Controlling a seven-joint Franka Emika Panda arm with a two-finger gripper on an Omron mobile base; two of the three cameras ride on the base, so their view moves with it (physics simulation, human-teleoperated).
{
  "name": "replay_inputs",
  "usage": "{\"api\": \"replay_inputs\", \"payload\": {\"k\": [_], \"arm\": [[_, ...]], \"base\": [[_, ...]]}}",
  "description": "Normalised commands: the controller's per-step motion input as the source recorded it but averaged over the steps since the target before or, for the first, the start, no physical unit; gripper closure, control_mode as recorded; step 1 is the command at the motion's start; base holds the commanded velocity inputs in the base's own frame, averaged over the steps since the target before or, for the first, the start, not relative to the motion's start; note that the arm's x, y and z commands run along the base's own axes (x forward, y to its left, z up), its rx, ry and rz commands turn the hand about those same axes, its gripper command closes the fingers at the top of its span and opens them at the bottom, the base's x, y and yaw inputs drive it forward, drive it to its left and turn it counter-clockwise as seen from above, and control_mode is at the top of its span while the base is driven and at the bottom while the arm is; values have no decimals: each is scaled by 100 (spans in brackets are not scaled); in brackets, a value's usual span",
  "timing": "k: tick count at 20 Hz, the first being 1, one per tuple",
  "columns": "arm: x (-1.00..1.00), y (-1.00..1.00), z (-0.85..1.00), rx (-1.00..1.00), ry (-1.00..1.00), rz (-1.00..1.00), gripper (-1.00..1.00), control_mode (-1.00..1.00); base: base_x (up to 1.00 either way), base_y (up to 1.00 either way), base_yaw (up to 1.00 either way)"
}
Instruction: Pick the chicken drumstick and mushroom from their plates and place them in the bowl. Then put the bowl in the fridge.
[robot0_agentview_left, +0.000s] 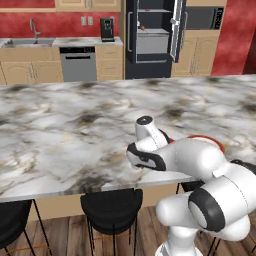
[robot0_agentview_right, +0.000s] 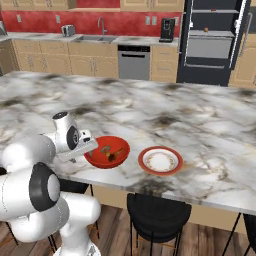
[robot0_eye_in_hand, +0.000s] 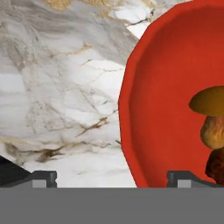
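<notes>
You've got the red bowl (robot0_agentview_right: 106, 151) sitting near the front edge of the marble worktop (robot0_agentview_right: 150, 110), and both foods look to be in it already: in the hand view the mushroom (robot0_eye_in_hand: 212, 118) stands inside the red wall with a darker brown piece, most likely the chicken drumstick (robot0_eye_in_hand: 216, 168), just below it at 6 o'clock. The red-rimmed plate (robot0_agentview_right: 160, 160) lies bare at the bowl's 3 o'clock, just beside it. I can't make out the second, pale plate.

Your claw (robot0_eye_in_hand: 111, 177) is spread wide and carries nothing; its two tips straddle the bowl's rim, one over the marble, one over the red inside. From the right base view, the hand hovers at the bowl's 9 o'clock edge.

So the loading half reads as done. What's left: grip that rim, lift, and carry the bowl to the black fridge (robot0_agentview_left: 152, 37), standing open across the kitchen at 1 to 2 o'clock, well apart.
</notes>
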Motion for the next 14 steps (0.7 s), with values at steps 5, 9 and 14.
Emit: {"api": "replay_inputs", "payload": {"k": [5,9,14], "arm": [[24,-4,-20,-4,3,3,-100,-100],[33,-12,-24,0,2,6,-100,-100],[26,-14,-25,0,6,10,-100,-100]], "base": [[0,0,0],[0,0,0],[0,0,0]]}}
